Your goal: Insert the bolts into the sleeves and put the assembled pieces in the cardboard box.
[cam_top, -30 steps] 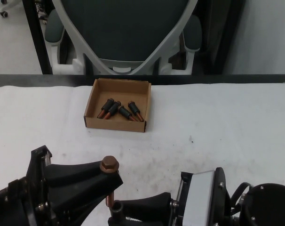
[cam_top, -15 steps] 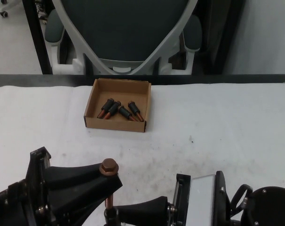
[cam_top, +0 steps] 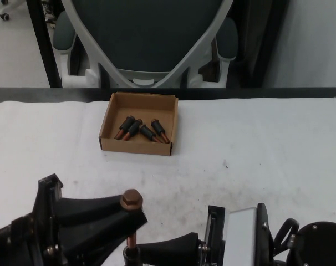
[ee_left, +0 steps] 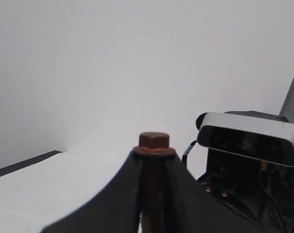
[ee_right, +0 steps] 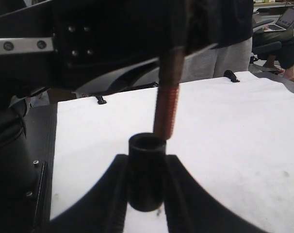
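- Now, against the frames of a second back: the right end effector has slid sideways under the left one. The sleeve it clamps sits below the bolt rather than off beside its shank.
- Left end effector has dipped slightly. It is clenched on the bolt's shank just under the head, head up, thread pointing down.
- Meaning: alignment looks nearly done, and pushing the bolt in is the step in hand. Boxing this piece is not yet begun.
- Right wrist view: the thread tip meets the sleeve's rim, seemingly a touch off-centre. Cannot tell whether it has entered the bore.
- Bolt: copper-brown, hex head, threaded lower shank, held upright over the near part of the table.
- Sleeve: short black tube, upright, open mouth up, gripped between the right fingers above the table.
- Cardboard box stands well apart toward the far side, with four assembled pieces lying in it.
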You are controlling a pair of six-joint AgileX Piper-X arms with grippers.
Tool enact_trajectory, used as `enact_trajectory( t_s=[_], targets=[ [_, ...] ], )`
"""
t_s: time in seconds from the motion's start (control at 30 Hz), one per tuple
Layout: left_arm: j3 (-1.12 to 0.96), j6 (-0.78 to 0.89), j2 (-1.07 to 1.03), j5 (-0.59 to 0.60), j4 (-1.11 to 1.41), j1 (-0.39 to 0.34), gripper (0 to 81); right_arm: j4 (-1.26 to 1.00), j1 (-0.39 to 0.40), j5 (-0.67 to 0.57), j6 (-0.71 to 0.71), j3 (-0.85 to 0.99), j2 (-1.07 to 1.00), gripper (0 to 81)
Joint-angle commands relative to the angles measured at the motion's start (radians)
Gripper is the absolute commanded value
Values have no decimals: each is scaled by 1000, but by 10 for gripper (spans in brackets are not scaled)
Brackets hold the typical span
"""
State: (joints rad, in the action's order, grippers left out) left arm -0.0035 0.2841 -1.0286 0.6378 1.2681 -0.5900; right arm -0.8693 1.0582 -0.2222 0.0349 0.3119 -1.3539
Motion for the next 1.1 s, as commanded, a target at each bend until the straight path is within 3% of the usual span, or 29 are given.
enact_trajectory(
  t_s=[0.0, 0.47, 1.07],
  targets=[
    [0, -70, -1, 59, 52, -43, 8, -49, 1, -6, -4, 6, 13, 2],
    [3, -136, -1, 9, 52, -61, 8, -65, 1, -6, 11, 9, 13, 2],
    [3, -92, -1, -6, 52, -61, 8, -32, 1, -1, 7, 6, 13, 2]
  ],
)
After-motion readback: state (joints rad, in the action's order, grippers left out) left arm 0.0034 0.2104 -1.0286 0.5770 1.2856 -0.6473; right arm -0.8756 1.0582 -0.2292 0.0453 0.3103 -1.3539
